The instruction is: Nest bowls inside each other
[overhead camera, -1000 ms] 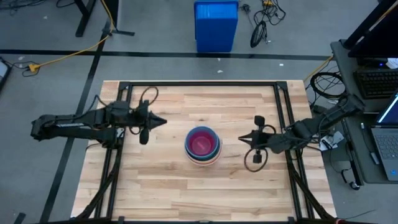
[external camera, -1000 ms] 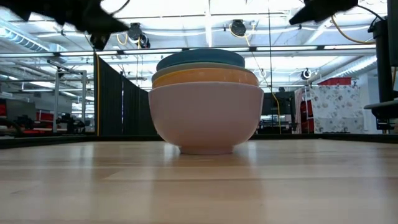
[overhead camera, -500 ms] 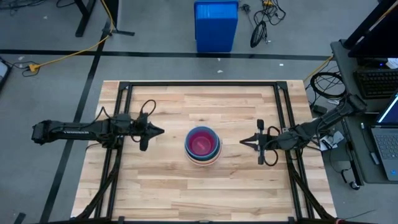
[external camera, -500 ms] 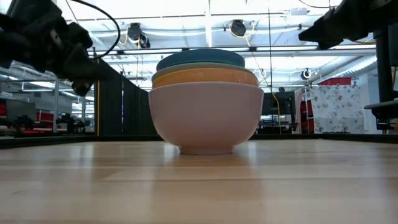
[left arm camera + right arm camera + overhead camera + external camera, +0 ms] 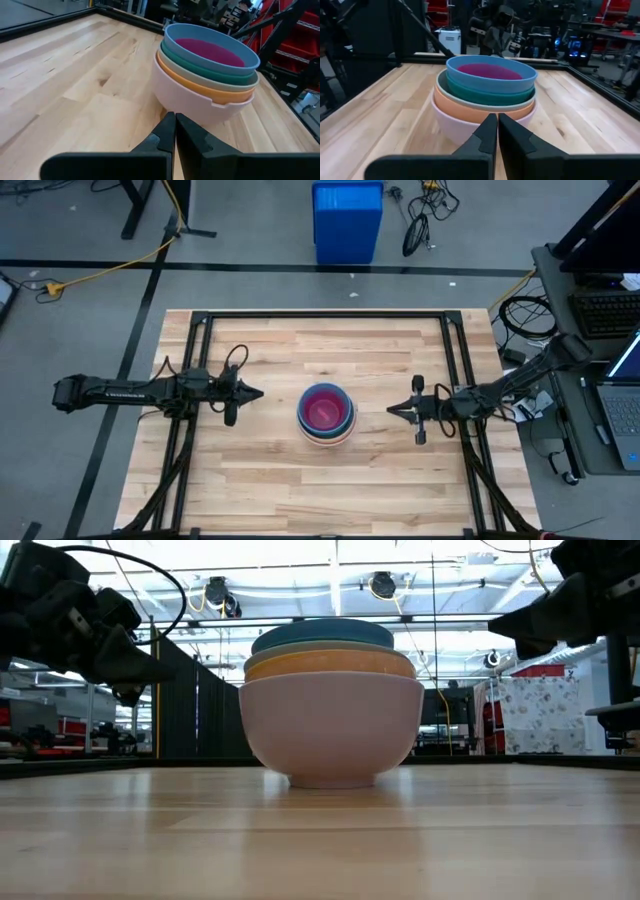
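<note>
The bowls stand nested in one stack [image 5: 325,414] at the table's middle, its base on the wood. A pale peach bowl [image 5: 330,730] is outermost, then orange [image 5: 200,87], grey, teal [image 5: 487,92] and blue [image 5: 492,75], with magenta [image 5: 323,409] inside. My left gripper [image 5: 260,392] is shut, left of the stack and above the table, pointing at it. My right gripper [image 5: 390,410] is shut, right of the stack, also pointing at it. Both are clear of the bowls.
A tall blue bin [image 5: 347,220] stands on the floor beyond the table's far edge. A black frame [image 5: 320,317] runs along the table's far, left and right sides. A laptop and cables [image 5: 615,395] sit off the right edge.
Both arms have sunk toward the table and levelled out. My right gripper has turned as it came down. Both stayed shut. The bowl stack has not moved.
</note>
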Robot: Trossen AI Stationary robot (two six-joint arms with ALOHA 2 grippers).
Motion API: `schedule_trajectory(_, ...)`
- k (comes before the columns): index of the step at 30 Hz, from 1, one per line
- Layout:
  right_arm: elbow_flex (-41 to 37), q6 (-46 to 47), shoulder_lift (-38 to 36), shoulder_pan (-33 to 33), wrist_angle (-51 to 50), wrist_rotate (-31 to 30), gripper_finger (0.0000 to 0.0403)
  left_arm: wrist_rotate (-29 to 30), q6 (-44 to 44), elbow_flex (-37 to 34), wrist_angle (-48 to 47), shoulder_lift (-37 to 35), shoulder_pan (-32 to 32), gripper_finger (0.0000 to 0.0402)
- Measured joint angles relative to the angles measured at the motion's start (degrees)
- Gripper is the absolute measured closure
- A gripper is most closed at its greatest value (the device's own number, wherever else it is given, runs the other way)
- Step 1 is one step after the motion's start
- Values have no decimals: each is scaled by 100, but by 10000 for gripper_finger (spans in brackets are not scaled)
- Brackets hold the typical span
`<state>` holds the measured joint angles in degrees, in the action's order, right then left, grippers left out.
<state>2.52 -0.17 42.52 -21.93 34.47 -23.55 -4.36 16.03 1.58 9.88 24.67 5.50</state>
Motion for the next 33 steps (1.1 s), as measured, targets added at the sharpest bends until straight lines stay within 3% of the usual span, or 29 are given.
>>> schedule_trajectory(17,-184,154,9,155,57,288,403,25,-3,-114,-20,-157,-298,402)
schedule_trajectory(33,-175,295,0,153,95,408,403,555,-137,-114,-194,-1198,-1243,402)
